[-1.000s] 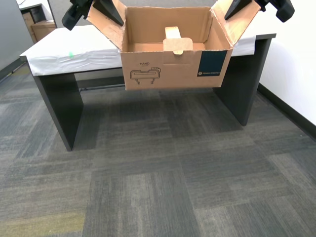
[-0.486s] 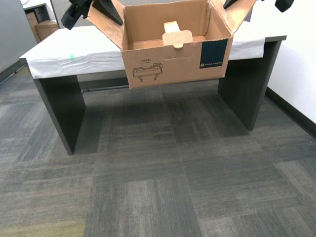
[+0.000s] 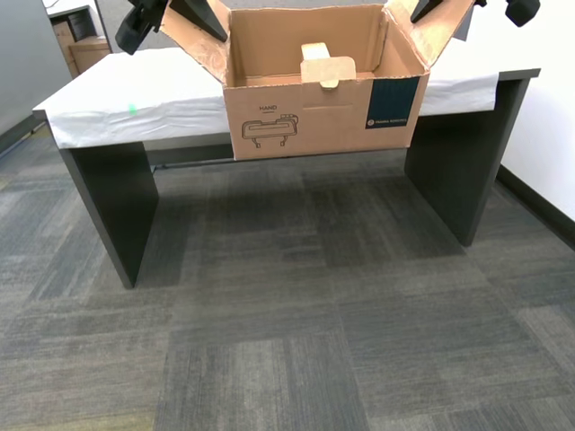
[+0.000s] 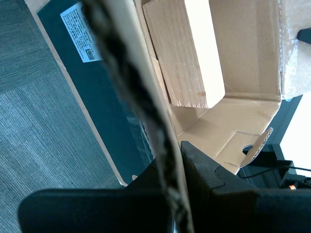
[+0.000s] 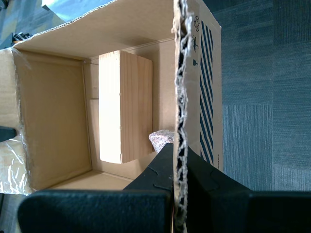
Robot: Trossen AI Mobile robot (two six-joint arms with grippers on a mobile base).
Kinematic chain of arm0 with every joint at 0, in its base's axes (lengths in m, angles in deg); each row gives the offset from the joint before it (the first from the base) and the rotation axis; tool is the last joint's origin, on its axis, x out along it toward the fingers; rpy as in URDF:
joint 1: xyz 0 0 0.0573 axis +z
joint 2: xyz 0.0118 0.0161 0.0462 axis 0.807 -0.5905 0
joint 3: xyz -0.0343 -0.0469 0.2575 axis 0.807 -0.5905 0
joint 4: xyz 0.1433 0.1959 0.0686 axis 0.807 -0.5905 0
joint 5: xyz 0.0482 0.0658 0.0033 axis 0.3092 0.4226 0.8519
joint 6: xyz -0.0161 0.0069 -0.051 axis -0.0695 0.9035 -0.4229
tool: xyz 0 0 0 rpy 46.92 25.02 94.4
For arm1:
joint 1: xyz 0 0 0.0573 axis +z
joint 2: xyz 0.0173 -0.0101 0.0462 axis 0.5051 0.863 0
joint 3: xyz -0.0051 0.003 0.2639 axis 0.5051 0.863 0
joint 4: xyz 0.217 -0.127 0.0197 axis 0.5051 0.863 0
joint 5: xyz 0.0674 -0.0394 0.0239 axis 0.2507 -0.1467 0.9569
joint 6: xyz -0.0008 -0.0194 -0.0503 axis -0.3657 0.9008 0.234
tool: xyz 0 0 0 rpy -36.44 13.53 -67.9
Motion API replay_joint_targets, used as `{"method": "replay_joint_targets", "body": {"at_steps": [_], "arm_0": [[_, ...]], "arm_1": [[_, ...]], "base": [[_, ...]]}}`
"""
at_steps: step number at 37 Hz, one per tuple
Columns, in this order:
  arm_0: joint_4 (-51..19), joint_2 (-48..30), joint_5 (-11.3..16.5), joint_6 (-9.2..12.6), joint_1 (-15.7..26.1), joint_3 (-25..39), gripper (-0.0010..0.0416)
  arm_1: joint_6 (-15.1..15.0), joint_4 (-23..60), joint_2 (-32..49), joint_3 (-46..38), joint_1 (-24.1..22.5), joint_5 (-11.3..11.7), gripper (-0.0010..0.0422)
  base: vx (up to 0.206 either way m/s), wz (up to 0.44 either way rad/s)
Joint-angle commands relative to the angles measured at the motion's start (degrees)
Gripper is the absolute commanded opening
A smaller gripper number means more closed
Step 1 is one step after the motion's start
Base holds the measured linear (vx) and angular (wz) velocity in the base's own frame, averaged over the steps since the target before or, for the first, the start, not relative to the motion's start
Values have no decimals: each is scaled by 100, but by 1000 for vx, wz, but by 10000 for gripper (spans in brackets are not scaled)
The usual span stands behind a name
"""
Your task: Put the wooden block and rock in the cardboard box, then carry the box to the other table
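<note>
Hoisting the cardboard box off the floor, my first gripper and my second gripper each pinch a side flap, jaws clenched on cardboard. Inside, wooden block lies w/ rock touching it. Other table, white-draped, stands behind at 12 o'clock.
</note>
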Motion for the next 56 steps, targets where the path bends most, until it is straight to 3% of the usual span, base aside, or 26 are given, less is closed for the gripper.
{"method": "replay_joint_targets", "body": {"at_steps": [1, 56], "arm_0": [[11, 4, 81, 9, 7, 7, -1], [-37, 4, 81, 63, 15, 7, -1]], "arm_1": [[-28, -50, -7, -9, -11, -155, -1], [26, -400, -4, -7, -11, -155, -1]], "base": [[111, 14], [144, 4]]}}
